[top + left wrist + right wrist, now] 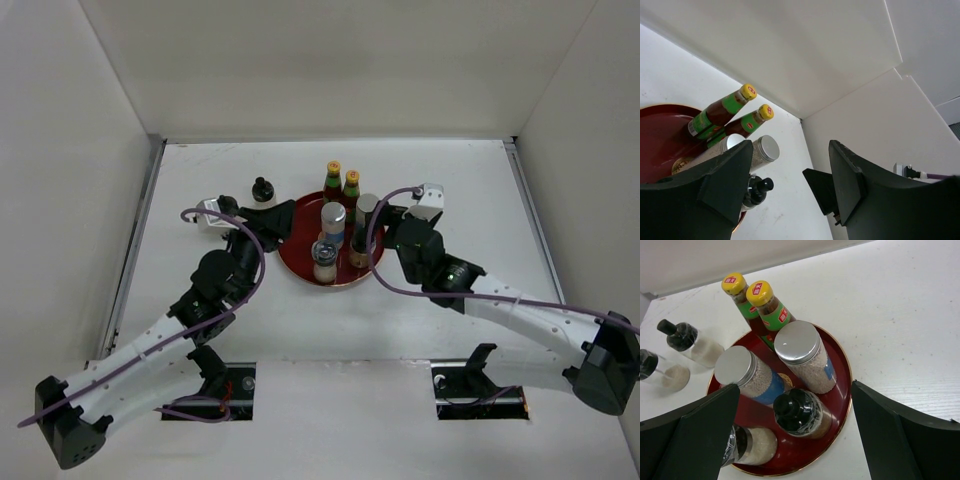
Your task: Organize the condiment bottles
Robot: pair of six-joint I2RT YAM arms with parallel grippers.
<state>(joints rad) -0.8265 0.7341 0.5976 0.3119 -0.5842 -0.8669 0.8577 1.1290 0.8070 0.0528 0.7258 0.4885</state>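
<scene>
A round red tray (297, 262) (840, 390) carries two red sauce bottles with yellow caps (742, 300) (771, 307) (333, 181), two silver-lidded jars (740, 371) (802, 352) (333, 220) and two dark-capped shakers (799, 414) (752, 446) (323, 260). Two more dark-capped shakers (687, 342) (657, 371) stand on the table left of the tray; one shows from above (262, 190). My right gripper (795, 390) (385, 225) is open wide at the tray's right side, holding nothing. My left gripper (790, 150) (285, 218) is open and empty at the tray's left edge.
White walls close the table in at the back and both sides, and a corner (801, 119) lies beyond the bottles. A black wedge (820, 187), probably a right finger, shows between my left fingers. Both arm bases (215, 385) (480, 385) sit at the near edge.
</scene>
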